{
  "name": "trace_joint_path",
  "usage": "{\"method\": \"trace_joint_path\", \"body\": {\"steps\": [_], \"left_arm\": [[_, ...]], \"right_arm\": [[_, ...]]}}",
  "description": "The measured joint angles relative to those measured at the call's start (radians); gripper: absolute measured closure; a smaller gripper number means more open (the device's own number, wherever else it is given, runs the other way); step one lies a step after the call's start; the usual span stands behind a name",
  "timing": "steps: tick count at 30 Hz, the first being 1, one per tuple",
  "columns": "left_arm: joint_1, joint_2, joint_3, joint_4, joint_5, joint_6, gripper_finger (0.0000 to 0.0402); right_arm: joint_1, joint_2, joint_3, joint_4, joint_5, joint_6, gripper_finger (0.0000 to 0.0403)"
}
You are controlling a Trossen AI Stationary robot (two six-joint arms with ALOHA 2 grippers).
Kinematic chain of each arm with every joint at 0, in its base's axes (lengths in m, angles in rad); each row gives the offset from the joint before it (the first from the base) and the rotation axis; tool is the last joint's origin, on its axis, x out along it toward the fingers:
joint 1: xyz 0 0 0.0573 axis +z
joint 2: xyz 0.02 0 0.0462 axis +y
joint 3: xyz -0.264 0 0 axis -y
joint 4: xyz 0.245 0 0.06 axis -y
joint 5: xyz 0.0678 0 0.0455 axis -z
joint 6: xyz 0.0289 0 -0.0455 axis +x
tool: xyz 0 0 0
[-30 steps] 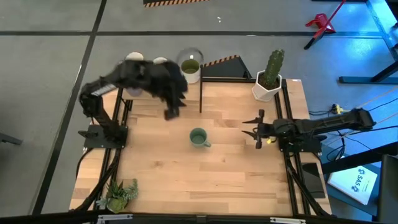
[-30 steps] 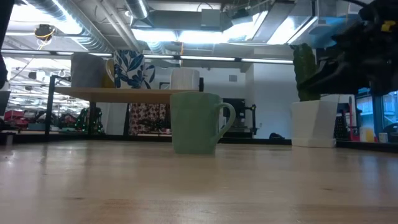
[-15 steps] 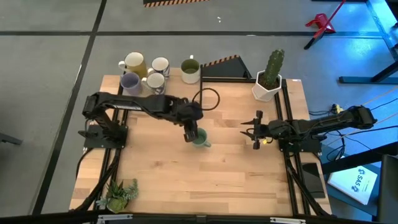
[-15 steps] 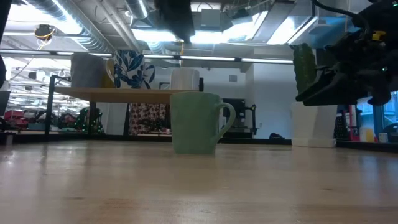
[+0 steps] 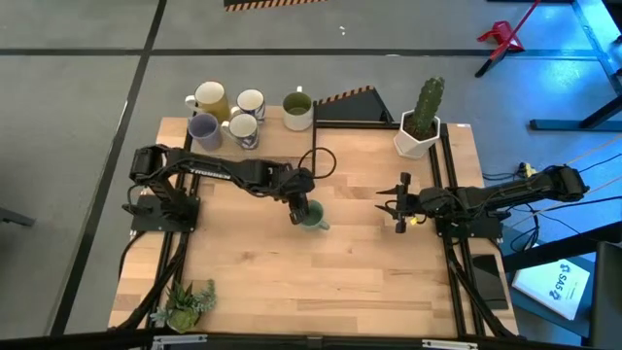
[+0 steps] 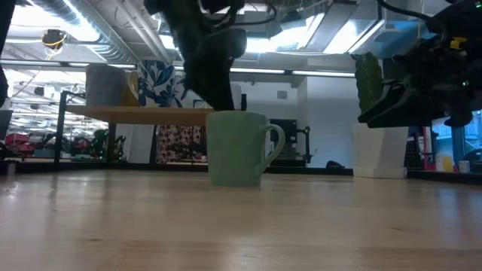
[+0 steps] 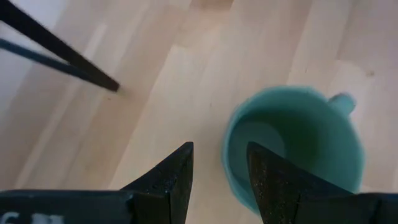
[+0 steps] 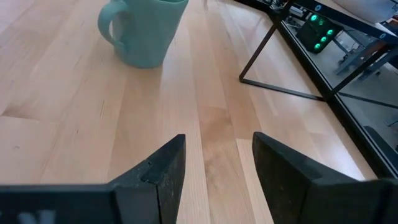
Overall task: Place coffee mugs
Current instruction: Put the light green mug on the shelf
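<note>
The sage green mug (image 5: 312,216) stands upright on its base at mid-table, handle (image 6: 276,141) toward the right arm. My left gripper (image 5: 297,207) hangs open just over its left rim. In the left wrist view (image 7: 221,168) one finger stands over the hollow and one outside the wall; I see no touch. Five mugs sit on the raised shelf at the far left: cream-yellow (image 5: 209,97), lavender (image 5: 203,129) and three whitish ones (image 5: 251,101) (image 5: 242,127) (image 5: 298,110). My right gripper (image 5: 400,204) waits open, right of the green mug (image 8: 146,31).
A white faceted pot with a cactus (image 5: 420,122) stands at the far right. A black wire frame (image 5: 350,122) stands beside the shelf (image 6: 143,113). A small leafy plant (image 5: 190,303) sits at the near left corner. Bare wood lies along the near half of the table.
My left arm has come down over the green mug, its open fingers now close above the rim. The mug has stayed where it was. My right gripper has sunk a little.
</note>
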Motion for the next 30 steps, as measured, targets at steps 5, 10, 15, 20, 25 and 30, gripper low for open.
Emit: {"method": "trace_joint_path", "body": {"steps": [5,10,15,20,25,30], "left_arm": [[0.0,0.018,-0.054,0.026,0.002,-0.036,0.0258],[0.0,0.043,-0.067,0.045,0.059,-0.032,0.0262],[0.0,0.084,-0.065,0.053,0.089,-0.067,0.0302],[0.0,0.089,-0.063,0.062,0.124,-0.154,0.0379],[0.003,0.069,0.006,0.02,0.116,-0.227,0.0379],[0.015,0.069,0.176,-0.157,0.031,-0.31,0.0379]], "right_arm": [[0.0,0.0,0.0,0.0,0.0,0.0,0.0226],[0.0,0.0,0.0,0.001,0.001,0.0,0.0226],[0.0,0.0,0.0,0.001,0.001,0.0,0.0226],[0.0,0.0,0.0,0.0,0.002,0.0,0.0226],[0.0,0.0,0.0,0.0,0.008,0.0,0.0226],[0.0,0.0,0.0,-0.001,0.008,0.0,0.0226]]}}
